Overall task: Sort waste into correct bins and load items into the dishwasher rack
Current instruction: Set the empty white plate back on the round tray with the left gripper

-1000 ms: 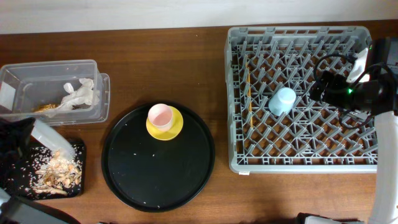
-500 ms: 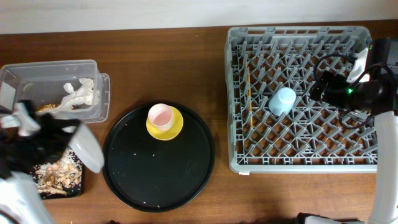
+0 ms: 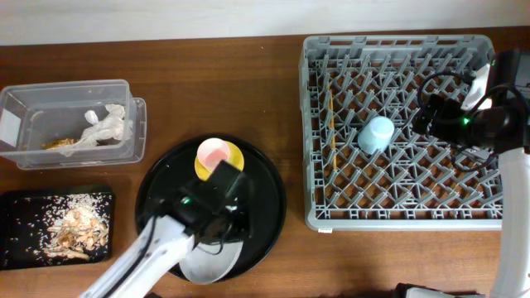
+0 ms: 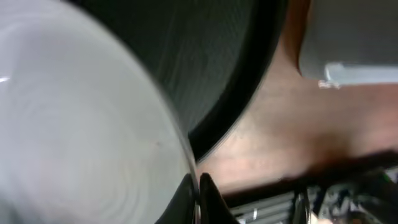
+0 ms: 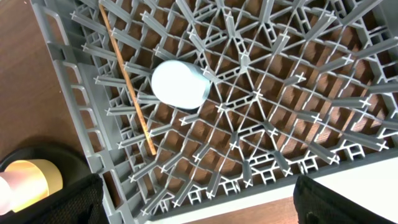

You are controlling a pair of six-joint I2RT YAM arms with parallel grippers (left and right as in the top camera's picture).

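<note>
At six o'clock on round black tray (image 3: 267, 194): left tool (image 4: 198, 196) clenched on grey-white plate (image 3: 203, 265); right tool (image 3: 432, 117) released above rack (image 3: 389, 218).

I work at a mock dish-clearing station, more test bench than home kitchen: a bare wooden table (image 3: 248, 91) against a plain pale wall (image 3: 166, 16), with loose cables (image 3: 439, 83) looping over my right arm (image 3: 484, 124). The kitchen side shows in the grey dishwasher rack (image 3: 397, 217), the plate (image 3: 207, 269), the clear tub (image 3: 66, 84) and the black tray (image 3: 12, 248) of food scraps (image 3: 79, 225).
</note>
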